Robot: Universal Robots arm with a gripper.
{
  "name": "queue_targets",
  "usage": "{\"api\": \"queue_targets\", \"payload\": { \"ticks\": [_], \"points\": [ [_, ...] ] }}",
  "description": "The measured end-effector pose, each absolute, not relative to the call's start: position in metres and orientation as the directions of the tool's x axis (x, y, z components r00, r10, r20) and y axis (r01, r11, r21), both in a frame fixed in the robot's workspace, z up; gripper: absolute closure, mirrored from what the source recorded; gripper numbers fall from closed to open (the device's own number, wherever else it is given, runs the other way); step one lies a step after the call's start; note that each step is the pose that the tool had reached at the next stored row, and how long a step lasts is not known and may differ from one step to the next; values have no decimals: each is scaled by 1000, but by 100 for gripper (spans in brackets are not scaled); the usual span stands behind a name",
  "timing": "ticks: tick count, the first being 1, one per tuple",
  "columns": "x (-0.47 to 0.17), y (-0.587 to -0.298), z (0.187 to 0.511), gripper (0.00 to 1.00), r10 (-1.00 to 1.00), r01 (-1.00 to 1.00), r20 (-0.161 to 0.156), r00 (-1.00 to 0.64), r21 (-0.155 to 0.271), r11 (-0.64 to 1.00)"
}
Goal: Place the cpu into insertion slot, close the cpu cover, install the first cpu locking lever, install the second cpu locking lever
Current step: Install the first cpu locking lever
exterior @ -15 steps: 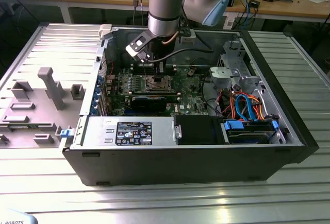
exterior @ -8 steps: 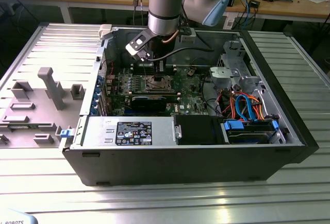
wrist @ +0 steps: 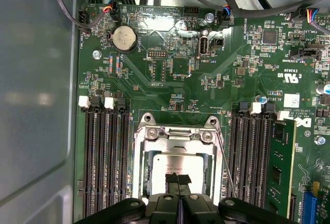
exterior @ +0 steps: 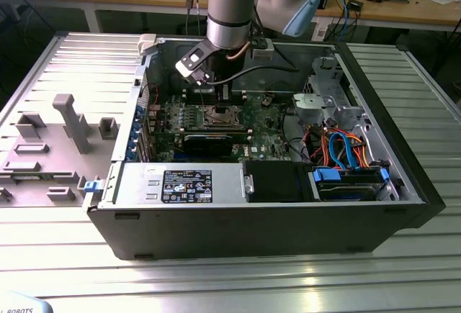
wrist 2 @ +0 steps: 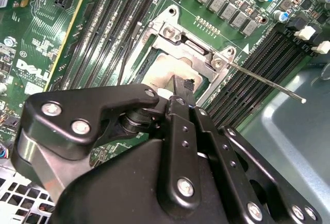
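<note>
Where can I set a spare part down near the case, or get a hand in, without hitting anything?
Bare slatted table runs along the case's near side in the exterior view, and past its wall at the exterior view's right. Inside is crowded: the gripper sits over the cpu, memory slots flank it, and cables fill the drive corner.

One cpu point(wrist: 164, 163), one cpu cover point(wrist: 178, 142), one coin cell point(wrist: 124, 37), one memory stick point(wrist: 281, 167).
</note>
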State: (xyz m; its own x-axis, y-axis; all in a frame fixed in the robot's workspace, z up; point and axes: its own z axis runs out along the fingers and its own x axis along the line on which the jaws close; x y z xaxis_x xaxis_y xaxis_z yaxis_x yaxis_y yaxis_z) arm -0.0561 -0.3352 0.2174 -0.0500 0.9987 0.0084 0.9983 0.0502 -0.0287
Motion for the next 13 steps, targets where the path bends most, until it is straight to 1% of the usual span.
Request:
{"api": "queue_targets", "payload": {
  "ticks": [13],
  "points": [
    [-56,-335,221,89,999,998,9,-50,-29,50]
  ]
}}
